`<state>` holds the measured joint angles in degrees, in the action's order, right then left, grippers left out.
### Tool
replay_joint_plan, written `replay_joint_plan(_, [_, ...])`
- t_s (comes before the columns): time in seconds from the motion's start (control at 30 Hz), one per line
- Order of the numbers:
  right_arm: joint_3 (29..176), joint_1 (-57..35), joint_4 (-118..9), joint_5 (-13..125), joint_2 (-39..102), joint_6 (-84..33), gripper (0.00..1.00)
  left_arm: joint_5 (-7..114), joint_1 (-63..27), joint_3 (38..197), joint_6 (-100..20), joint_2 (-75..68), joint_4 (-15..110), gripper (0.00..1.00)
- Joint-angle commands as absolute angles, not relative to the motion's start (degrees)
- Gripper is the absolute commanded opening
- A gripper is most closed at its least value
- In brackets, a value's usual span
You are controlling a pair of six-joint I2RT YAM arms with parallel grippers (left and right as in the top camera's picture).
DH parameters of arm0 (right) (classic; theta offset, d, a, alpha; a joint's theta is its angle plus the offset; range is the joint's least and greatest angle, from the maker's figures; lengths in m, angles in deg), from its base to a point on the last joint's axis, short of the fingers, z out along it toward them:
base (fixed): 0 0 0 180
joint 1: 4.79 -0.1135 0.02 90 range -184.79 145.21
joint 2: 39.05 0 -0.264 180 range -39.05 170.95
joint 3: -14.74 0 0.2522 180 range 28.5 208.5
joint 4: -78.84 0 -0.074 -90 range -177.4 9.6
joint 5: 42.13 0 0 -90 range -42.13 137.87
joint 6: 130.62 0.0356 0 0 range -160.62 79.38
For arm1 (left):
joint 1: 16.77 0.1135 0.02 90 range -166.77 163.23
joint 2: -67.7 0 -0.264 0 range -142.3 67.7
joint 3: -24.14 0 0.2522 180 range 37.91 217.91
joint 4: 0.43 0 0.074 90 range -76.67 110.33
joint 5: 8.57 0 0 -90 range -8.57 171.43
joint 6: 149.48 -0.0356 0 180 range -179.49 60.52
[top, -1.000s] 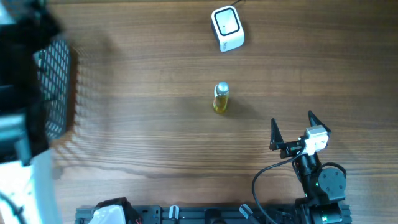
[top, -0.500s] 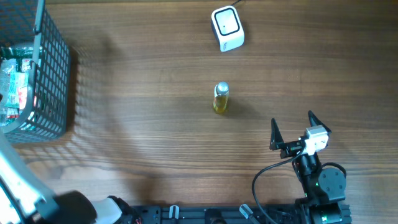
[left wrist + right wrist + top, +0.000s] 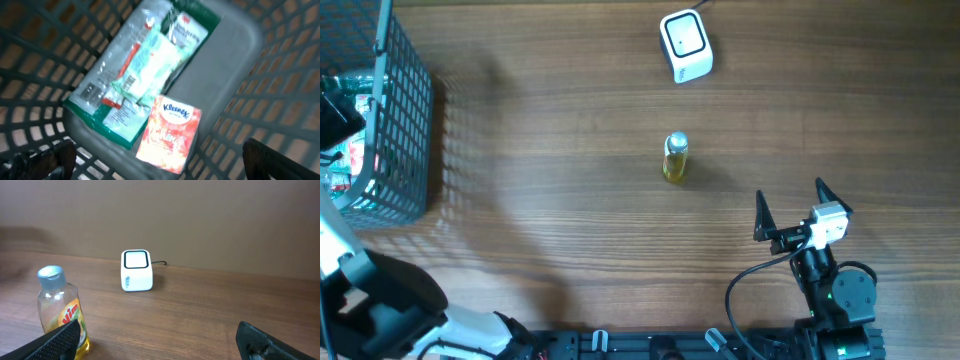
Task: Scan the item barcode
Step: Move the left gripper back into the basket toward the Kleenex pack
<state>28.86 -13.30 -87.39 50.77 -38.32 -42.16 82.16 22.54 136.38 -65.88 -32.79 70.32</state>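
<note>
While both pairs of jaws stand spread wide and hold nothing, the bottle (image 3: 675, 158) stands upright near the middle of the wooden surface (image 3: 550, 200), apart from everything else. It is a small clear bottle of yellow liquid with a rounded silver-grey cap and a yellow label with red lettering; no barcode shows on the side that faces the right wrist camera. The white scanner (image 3: 685, 45), with its dark square window and thin cable, sits beyond the bottle near the far edge. The right jaws hover low at the near right, facing bottle and scanner. The left jaws hang over the wire basket (image 3: 405, 150) at the far left, above 3 packs: a Kleenex pack (image 3: 170, 132), a green-and-white pack (image 3: 135, 80) and a larger green-edged 3M pack.
</note>
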Motion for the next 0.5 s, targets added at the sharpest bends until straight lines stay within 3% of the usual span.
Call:
replay_joint_plan(0.0, [28.79, -13.06, -87.54, 50.27, -38.51, -42.05, 1.0, 80.39, 22.74, 136.38, -68.3, -36.0, 71.55, 1.0])
replay_joint_plan(0.47, [28.79, -13.06, -87.54, 50.24, -38.51, -42.05, 1.0, 78.64, 22.74, 136.38, -68.3, -43.69, 72.53, 1.0])
